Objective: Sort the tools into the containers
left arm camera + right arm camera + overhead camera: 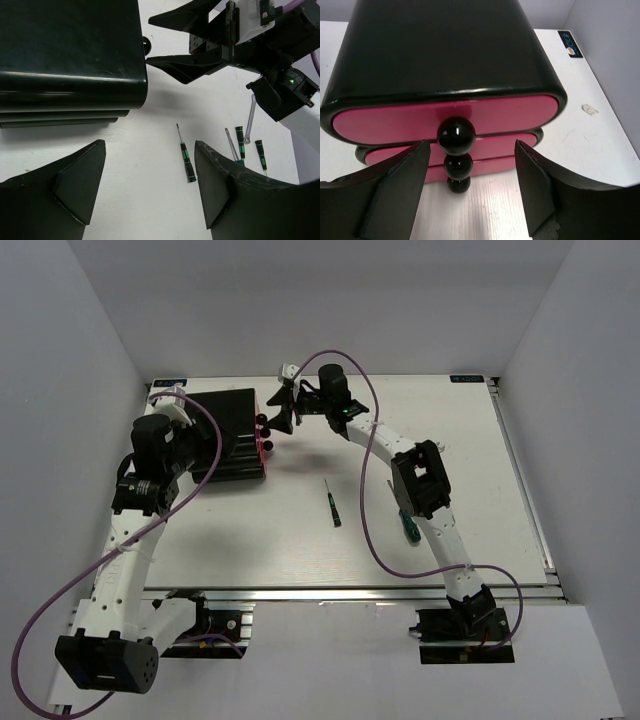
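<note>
Cabinet (440, 45), black, lies straight ahead of the right gripper (470, 150). Its three pink drawers (380, 120) are stacked and appear pushed in.

Right gripper: jaws spread wide, holding nothing. From the right wrist, the top knob (456, 136) sits between the two fingers and just beyond their tips. The middle knob (458, 166) and bottom knob (458, 184) line up under it. Neither finger touches a knob.

Left gripper (150, 150): jaws also wide, nothing between the pads, hovering over bare table (140, 200). The cabinet's black shell (70, 45) lies ahead and to the left of it. The right gripper (148, 41) faces the cabinet's front ahead of it, to the right.

Tools, all lying on the table:
- One slim black-handled screwdriver (186, 160) lies alone just inside the left gripper's right finger (225, 190), tip pointing away from it. From above, the same one (331, 505) is well behind the right gripper.
- Two more slim screwdrivers (240, 142) (260, 152) lie beyond that right finger, close together.
- Silver wrench (250, 120) is just ahead of those two, near the right arm's wrist.
- Green-handled screwdriver (407, 527) is partly hidden under the right arm's forearm.
</note>
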Controlling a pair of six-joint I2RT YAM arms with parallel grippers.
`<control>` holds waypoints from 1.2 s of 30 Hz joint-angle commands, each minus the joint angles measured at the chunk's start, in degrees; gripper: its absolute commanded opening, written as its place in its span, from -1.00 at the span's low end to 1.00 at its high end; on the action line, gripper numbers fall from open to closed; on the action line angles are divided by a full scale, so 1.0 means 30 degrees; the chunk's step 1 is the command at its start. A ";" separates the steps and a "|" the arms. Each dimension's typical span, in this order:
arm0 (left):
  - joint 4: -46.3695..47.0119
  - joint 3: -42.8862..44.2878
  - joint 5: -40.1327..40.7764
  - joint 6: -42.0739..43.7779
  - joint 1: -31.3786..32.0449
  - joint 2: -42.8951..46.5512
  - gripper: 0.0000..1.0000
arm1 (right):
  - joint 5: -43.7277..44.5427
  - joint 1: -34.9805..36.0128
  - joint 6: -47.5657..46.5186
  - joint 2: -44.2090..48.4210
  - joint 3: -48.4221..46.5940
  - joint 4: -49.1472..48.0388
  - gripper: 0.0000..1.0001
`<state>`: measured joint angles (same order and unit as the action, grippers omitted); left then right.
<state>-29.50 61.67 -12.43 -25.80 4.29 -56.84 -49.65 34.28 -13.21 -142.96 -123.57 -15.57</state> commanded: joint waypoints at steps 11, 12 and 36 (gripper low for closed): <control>0.0632 0.0508 0.0011 -0.0042 -0.0025 0.0021 0.62 | -0.0267 0.0584 0.0243 -0.0893 -0.1350 -0.2161 0.18; 0.0633 0.0508 0.0011 -0.0042 -0.0054 0.0021 0.62 | -0.0325 0.0584 0.0273 -0.0893 -0.1350 -0.2424 0.06; 0.2653 -0.0137 -0.1980 -0.0393 -0.0025 -0.0359 0.62 | -0.0237 -0.1525 -0.1278 0.5199 0.8078 -0.2926 -0.60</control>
<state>-23.92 61.54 -16.12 -26.50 4.29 -57.76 -50.06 30.98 -15.09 -131.87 -102.50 -23.94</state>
